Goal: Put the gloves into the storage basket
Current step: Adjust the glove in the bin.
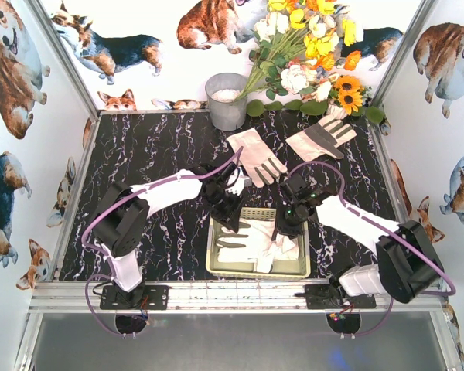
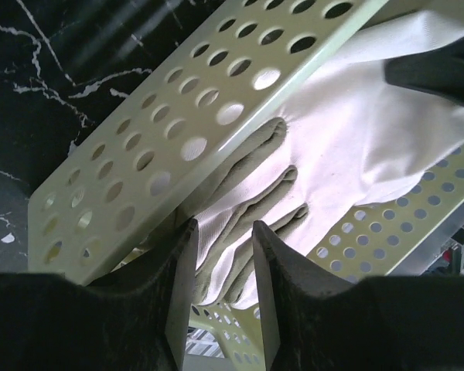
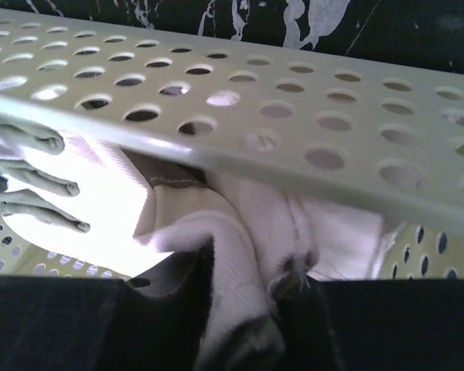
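Cream perforated plastic identifies the storage basket (image 1: 257, 272), which sits on the black marbled table (image 1: 155, 154) at the near edge, between my two arms. Several gloves (image 1: 247, 241), white with grey-olive fingertips, lie overlapping inside it; I cannot make out how many.

Two items are outside the basket. A loose glove (image 1: 257, 154) lies on the table just beyond the far wall. A second loose glove (image 1: 321, 139) lies farther back and to the right, near the flowers (image 1: 309, 54). A grey metal bucket (image 1: 227, 100) stands at the far edge, apart from both.

My left gripper (image 2: 223, 270) is at the basket's far left corner, angled down inside the wall. Its jaws stand a narrow gap apart, and the olive fingers of a flat-lying glove run into that gap. I cannot tell whether they are pinching the fabric or only sit above it.

My right gripper (image 3: 240, 305) is low inside the basket on the right side, under the rim line. Its jaws are clamped on a bunched glove (image 3: 232, 255), and the white cloth is gathered into folds between them.
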### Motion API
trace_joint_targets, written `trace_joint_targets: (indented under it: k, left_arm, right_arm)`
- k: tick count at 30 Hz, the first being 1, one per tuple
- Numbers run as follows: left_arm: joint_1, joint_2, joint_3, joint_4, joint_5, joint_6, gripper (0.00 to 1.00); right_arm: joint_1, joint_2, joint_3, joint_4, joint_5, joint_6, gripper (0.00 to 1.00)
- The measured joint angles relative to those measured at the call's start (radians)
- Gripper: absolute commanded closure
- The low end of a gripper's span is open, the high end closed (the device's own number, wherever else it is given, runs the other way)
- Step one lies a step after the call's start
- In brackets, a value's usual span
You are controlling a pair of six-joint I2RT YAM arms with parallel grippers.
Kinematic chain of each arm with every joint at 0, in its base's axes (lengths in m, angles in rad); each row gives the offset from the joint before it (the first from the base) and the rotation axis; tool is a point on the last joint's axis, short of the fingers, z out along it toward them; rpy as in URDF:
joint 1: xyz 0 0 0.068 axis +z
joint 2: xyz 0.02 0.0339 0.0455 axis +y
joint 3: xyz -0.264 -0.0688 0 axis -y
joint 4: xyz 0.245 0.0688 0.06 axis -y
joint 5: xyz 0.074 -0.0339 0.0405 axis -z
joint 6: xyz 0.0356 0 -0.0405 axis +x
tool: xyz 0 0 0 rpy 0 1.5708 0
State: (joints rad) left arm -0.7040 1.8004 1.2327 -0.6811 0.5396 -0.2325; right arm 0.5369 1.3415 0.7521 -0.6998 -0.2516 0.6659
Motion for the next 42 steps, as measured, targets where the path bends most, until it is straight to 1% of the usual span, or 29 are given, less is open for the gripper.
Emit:
trace_joint_targets:
  k: [5,9,11,16,21,24,30,37,42]
  left_arm:
    - [-0.004,0.008,0.003,-0.023,-0.034,0.01,0.7]
    - [-0.006,0.008,0.003,-0.025,-0.039,0.01,0.7]
    - [-0.006,0.008,0.003,-0.028,-0.044,0.01,0.7]
    - [-0.006,0.007,0.003,-0.031,-0.053,0.009,0.69]
    - [-0.006,0.005,0.003,-0.03,-0.053,0.006,0.67]
    - [-0.006,0.003,0.003,-0.03,-0.05,0.003,0.65]
    - [-0.007,-0.025,0.024,-0.031,-0.023,-0.018,0.64]
    - [-0.026,-0.066,0.035,0.014,0.053,-0.061,0.64]
    - [-0.033,-0.065,-0.003,0.034,0.073,-0.075,0.64]
  right_arm:
    - [0.005,-0.066,0.022,-0.066,0.02,-0.014,0.64]
    - [0.006,-0.132,0.03,-0.126,0.041,-0.014,0.57]
    - [0.006,-0.17,0.03,-0.166,0.051,-0.013,0.54]
    - [0.006,-0.264,0.027,-0.232,0.066,-0.003,0.54]
    - [0.006,-0.303,0.0,-0.245,0.066,0.018,0.58]
    - [0.006,-0.303,-0.018,-0.248,0.064,0.021,0.65]
    - [0.006,-0.301,-0.026,-0.242,0.049,0.021,0.75]
    - [0.018,-0.285,-0.034,-0.215,0.018,0.033,0.76]
    - [0.033,-0.263,-0.061,-0.171,0.003,0.05,0.79]
